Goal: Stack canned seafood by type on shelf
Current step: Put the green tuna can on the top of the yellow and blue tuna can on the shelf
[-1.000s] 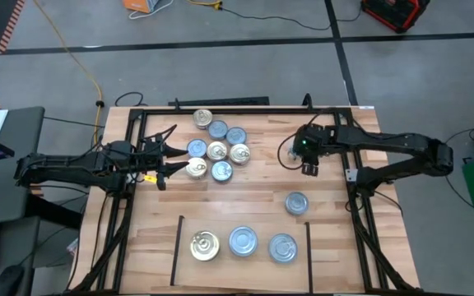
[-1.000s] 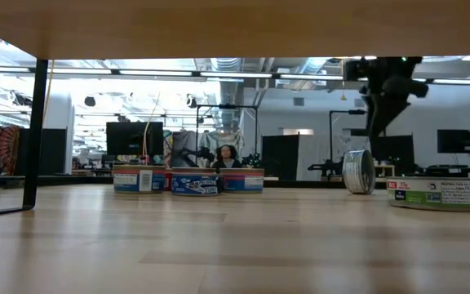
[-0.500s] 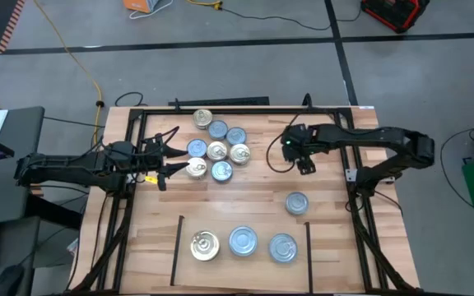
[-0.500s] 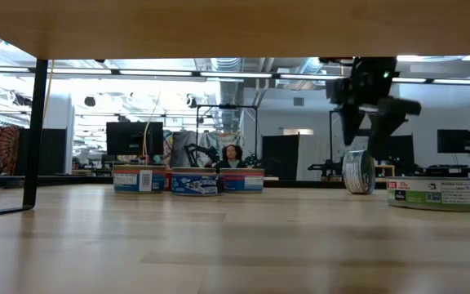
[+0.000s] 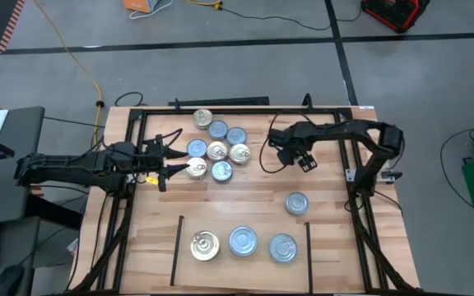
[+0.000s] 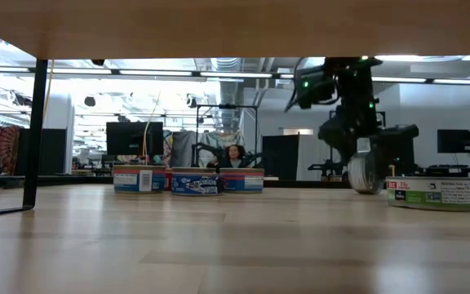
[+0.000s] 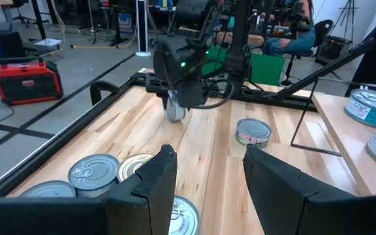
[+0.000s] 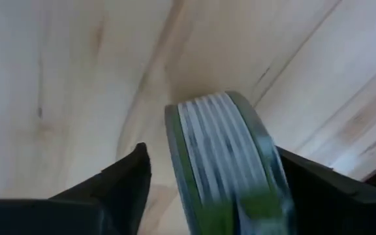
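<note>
High view: a cluster of small flat round tins (image 5: 217, 143), gold and silver topped, is seen near the far edge of the light wood table (image 5: 253, 191). Three more tins (image 5: 243, 243) are set in a row on the shelf (image 5: 179, 251), the plank patch bounded by thin black lines at the near edge. One silver-topped tin (image 5: 296, 202) lies alone toward the right edge. The left gripper (image 5: 172, 161) is held beside the cluster, fingers partly apart, nothing between them. The right gripper (image 5: 295, 154) is positioned right of the cluster.

Low view: a ribbed tin (image 6: 365, 173) is seen standing on its edge under the right gripper (image 6: 357, 160).

Left wrist view: the left gripper's fingers (image 7: 154, 177) are apart over the cluster; the edge-standing tin (image 7: 174, 111) is seen beneath the right arm.

Right wrist view: the ribbed, green-rimmed tin (image 8: 226, 153) sits between the right gripper's spread fingers (image 8: 119, 175); contact cannot be told.
</note>
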`<action>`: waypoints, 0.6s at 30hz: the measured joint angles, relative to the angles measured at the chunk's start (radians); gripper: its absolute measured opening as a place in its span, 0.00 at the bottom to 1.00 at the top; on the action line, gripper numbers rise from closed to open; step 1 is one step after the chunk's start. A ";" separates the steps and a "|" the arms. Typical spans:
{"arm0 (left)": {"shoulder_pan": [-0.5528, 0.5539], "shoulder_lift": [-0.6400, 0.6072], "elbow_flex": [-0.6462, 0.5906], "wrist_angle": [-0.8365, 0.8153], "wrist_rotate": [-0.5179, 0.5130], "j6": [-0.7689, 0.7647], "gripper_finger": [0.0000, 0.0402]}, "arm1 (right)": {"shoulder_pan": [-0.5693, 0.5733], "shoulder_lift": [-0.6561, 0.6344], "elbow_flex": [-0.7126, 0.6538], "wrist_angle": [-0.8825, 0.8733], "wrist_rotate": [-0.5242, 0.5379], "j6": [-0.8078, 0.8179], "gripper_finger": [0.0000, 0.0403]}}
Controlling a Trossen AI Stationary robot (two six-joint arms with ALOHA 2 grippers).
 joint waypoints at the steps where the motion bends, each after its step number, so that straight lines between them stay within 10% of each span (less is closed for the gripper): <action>1: 0.000 0.000 0.000 -0.001 0.001 0.000 0.42 | -0.001 0.010 0.002 -0.006 0.018 0.000 0.76; 9: 0.000 0.000 0.000 -0.006 0.009 -0.002 0.42 | -0.009 0.006 0.039 -0.054 0.042 0.006 0.40; 18: 0.000 0.000 0.000 0.006 0.014 -0.033 0.42 | -0.025 -0.058 0.170 -0.206 -0.212 0.211 0.39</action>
